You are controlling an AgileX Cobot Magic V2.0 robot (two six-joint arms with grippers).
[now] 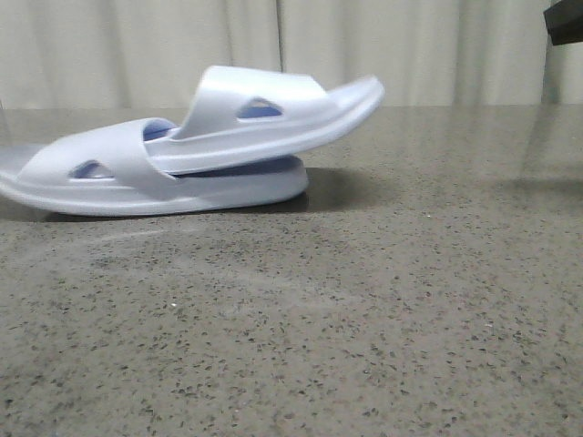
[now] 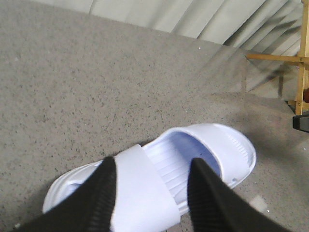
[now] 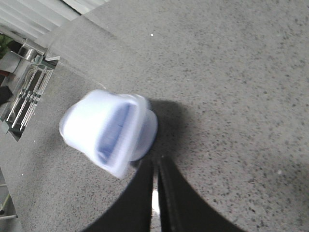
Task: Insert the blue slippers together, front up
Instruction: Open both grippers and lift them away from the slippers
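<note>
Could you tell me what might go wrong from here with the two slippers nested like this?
The upper slipper sits tilted with its toe overhanging the lower slipper, so it could slide out. The left hand straddles a strap with fingers open; closing on a strap or lifting it might drag the pair apart.

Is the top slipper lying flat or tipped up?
Tipped up. In the front view, the top slipper has one end tucked under the strap of the bottom slipper, and its other end points up off the table.

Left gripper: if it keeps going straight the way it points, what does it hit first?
Likely the strap of the lower slipper, framed between the left gripper fingers; depth unclear.
</note>
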